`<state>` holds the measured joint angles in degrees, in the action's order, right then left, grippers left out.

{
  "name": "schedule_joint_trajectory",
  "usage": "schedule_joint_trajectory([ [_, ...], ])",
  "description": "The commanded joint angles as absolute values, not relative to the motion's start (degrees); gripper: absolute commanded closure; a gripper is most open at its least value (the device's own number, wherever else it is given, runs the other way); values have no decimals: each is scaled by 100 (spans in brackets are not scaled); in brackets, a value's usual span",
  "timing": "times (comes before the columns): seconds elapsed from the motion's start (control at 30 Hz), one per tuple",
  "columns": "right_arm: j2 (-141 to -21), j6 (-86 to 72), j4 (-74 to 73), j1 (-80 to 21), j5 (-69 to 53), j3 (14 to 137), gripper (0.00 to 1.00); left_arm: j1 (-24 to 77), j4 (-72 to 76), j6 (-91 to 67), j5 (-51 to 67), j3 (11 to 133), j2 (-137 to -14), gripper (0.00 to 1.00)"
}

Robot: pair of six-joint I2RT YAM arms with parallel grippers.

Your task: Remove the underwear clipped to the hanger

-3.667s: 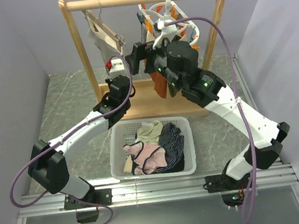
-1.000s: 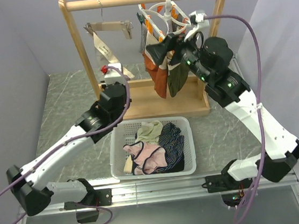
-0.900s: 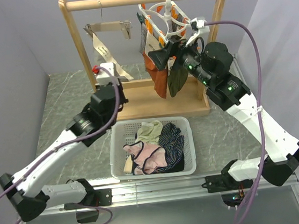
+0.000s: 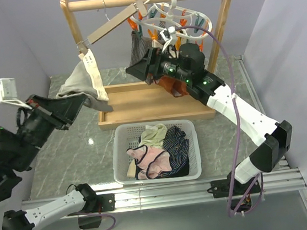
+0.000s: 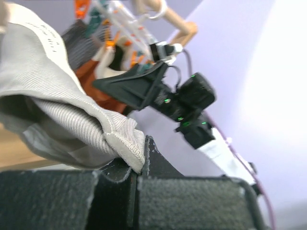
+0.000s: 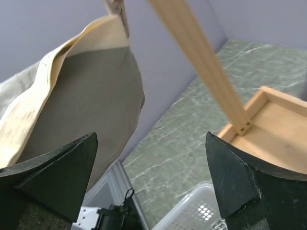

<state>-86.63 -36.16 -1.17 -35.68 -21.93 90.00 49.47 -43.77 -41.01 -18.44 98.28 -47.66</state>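
Left gripper (image 5: 138, 165), clamped on the taupe-grey brief (image 4: 75, 86), has dragged it taut, nearly freeing it from the hanger (image 4: 171, 14); right gripper (image 6: 149, 143) gapes empty.

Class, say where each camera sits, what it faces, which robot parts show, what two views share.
Top external: above and behind, looking down on the rack; both arms show.
Left wrist: on the left gripper, facing the right arm; shut fingers pinch the grey brief.
Right wrist: on the right gripper, facing that brief; open fingers show.
Shared: the brief.

right arm (image 4: 242, 117): white links, black joints | left arm (image 4: 13, 146): black housing, white link | cables (image 4: 236, 155): purple | LEDs (image 4: 186, 80): seen lit green
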Motion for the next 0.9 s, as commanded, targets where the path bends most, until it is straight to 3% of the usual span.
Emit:
schedule_joint_trajectory([
  [0.0,-8183,-3587,247,-3998,-1935,9185,0,4975,-4342,-4587,-1153,10151,-4912,99],
  [0.27,-7225,-3780,370,-4315,-1073,8279,0,4975,-4139,-4808,-466,10643,-5115,99],
  [0.67,-7839,-3296,-2196,-4438,-1222,10405,0,4975,-4165,-3940,-387,9703,-4895,99],
  [0.87,-8112,-2192,-3567,-5446,4,11179,0,4966,-4658,-3524,-475,9273,-5290,99],
])
